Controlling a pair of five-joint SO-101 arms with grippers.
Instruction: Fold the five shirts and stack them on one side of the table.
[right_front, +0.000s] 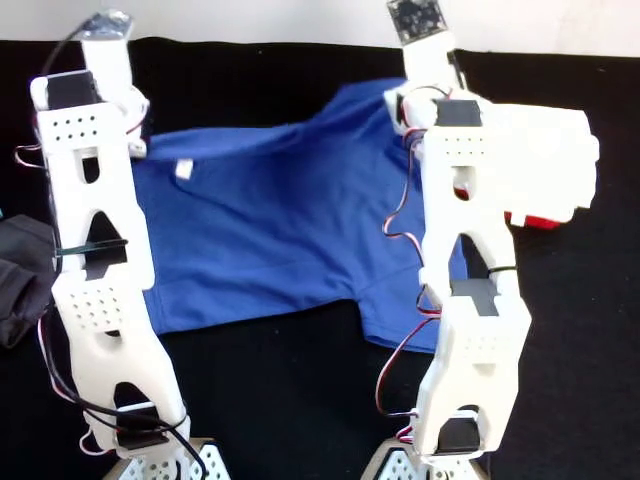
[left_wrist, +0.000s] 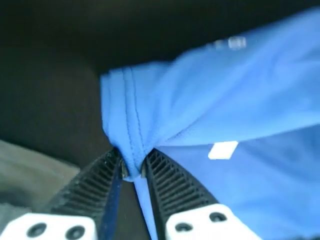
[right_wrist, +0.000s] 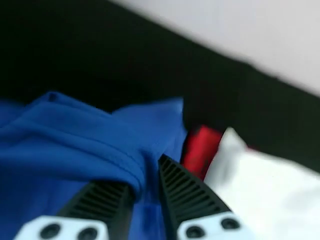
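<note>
A blue shirt (right_front: 270, 240) lies spread across the black table (right_front: 300, 400), partly lifted along its far edge. My left gripper (left_wrist: 132, 170) is shut on a stitched hem of the blue shirt (left_wrist: 240, 100) at the far left (right_front: 135, 125). My right gripper (right_wrist: 147, 185) is shut on a folded edge of the blue shirt (right_wrist: 65, 135) at the far right (right_front: 408, 100). A white tag (right_front: 183, 169) sits near the shirt's left end. A white folded shirt (right_front: 545, 160) rests on a red one (right_front: 535, 221) to the right.
A dark grey shirt (right_front: 20, 280) is bunched at the table's left edge. In the right wrist view, the red shirt (right_wrist: 200, 147) and the white shirt (right_wrist: 260, 190) lie close beside the gripper. A pale wall (right_front: 300, 20) borders the table's far edge.
</note>
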